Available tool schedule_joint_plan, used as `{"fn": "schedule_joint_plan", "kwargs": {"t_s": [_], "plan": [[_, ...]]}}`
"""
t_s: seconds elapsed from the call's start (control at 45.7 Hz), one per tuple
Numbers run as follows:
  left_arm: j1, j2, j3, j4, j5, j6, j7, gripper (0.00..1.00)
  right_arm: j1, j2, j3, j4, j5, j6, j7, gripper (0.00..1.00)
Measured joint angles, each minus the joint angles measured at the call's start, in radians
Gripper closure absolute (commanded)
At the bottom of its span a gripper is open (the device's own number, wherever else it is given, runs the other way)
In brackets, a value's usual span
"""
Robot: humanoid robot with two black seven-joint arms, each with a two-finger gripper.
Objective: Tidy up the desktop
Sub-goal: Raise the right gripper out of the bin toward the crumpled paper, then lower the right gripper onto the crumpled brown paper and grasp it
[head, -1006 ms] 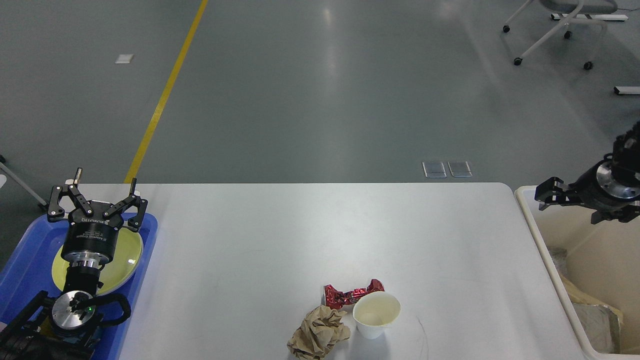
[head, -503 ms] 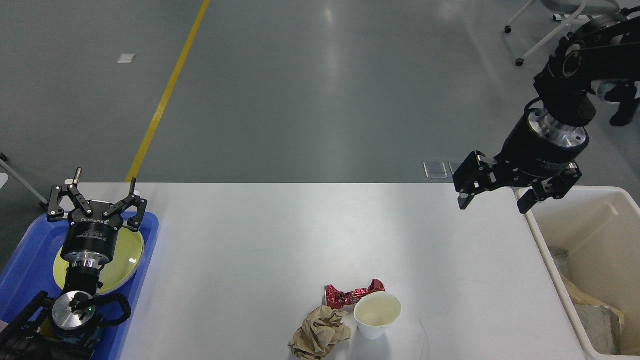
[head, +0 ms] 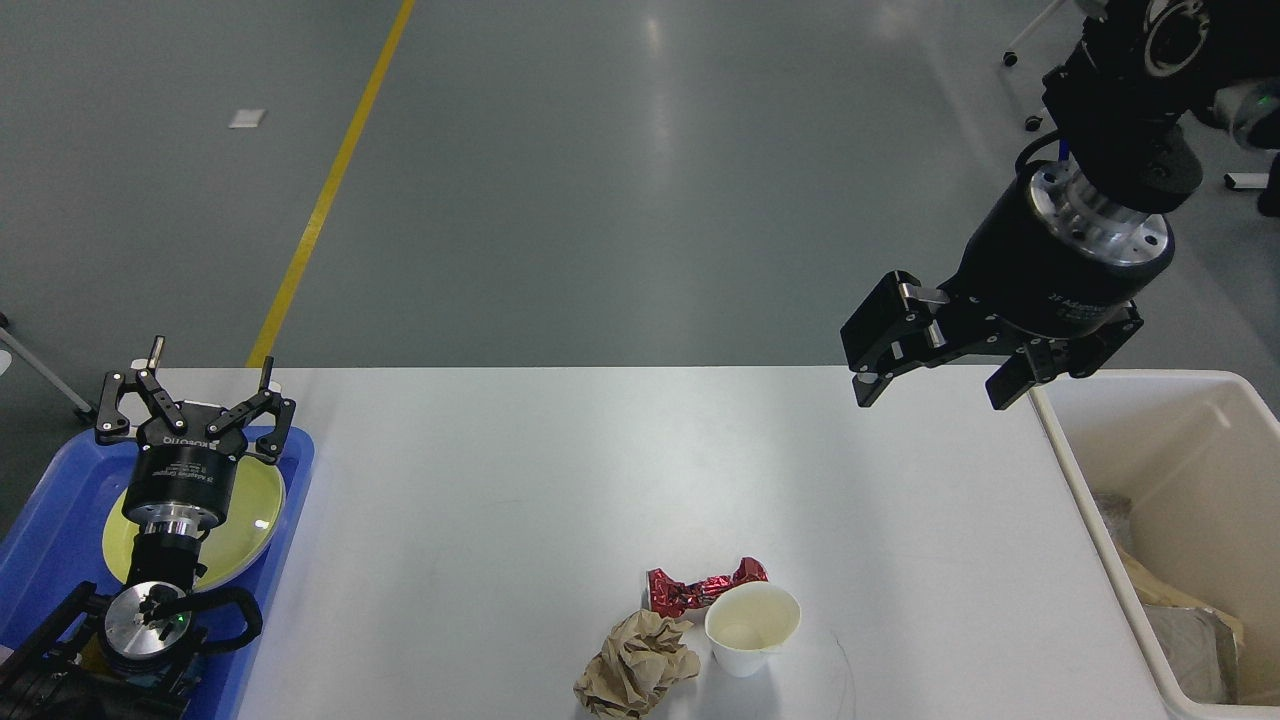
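Head view: three bits of rubbish sat bunched near the desktop's (head: pixel 520 470) near edge, right of centre: a white cup (head: pixel 752 627), a red wrapper (head: pixel 700 589) touching its far-left side, and a brown paper ball (head: pixel 636 667) just left of the cup. The right gripper (head: pixel 935 372) hung above the desktop's far-right corner, fingers spread wide, holding nothing. The left gripper (head: pixel 190 395) was also spread and empty, over the far end of the blue tray (head: pixel 50 510) with the yellow plate (head: pixel 250 520) at the desktop's left edge. A bin (head: pixel 1180 410) stood against the right edge, some waste already inside.

Step looked like reaching for the next piece of rubbish. To do it well: probably take the cup first, closing on its rim or wall from above, gently, as thin paper would crush. Wrapper and ball touched or nearly touched the cup, so lift straight up. The cluster lay well apart from the right gripper, toward the near edge and leftward.
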Motion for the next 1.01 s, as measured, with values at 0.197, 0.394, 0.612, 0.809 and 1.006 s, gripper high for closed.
{"fn": "schedule_joint_plan", "kwargs": {"t_s": [0.197, 0.394, 0.612, 0.809, 1.006], "plan": [[0.0, 0.0, 0.0, 0.0, 0.0, 0.0, 0.0, 0.04, -0.034, 0.002, 0.027, -0.003, 0.004, -0.005, 0.001, 0.0], [0.0, 0.001, 0.0, 0.0, -0.001, 0.0, 0.0, 0.04, -0.108, 0.041, 0.187, -0.02, 0.003, -0.04, 0.002, 0.0], [0.0, 0.001, 0.001, 0.0, -0.001, 0.0, 0.0, 0.04, -0.242, 0.22, 0.384, -0.075, -0.01, -0.212, 0.0, 0.0], [0.0, 0.0, 0.001, 0.0, 0.0, 0.0, 0.0, 0.04, -0.469, 0.344, 0.442, -0.14, -0.122, -0.39, -0.018, 0.0], [0.0, 0.0, 0.0, 0.0, 0.0, 0.0, 0.0, 0.04, -0.746, 0.434, 0.5, -0.236, -0.278, -0.514, -0.064, 0.0]]}}
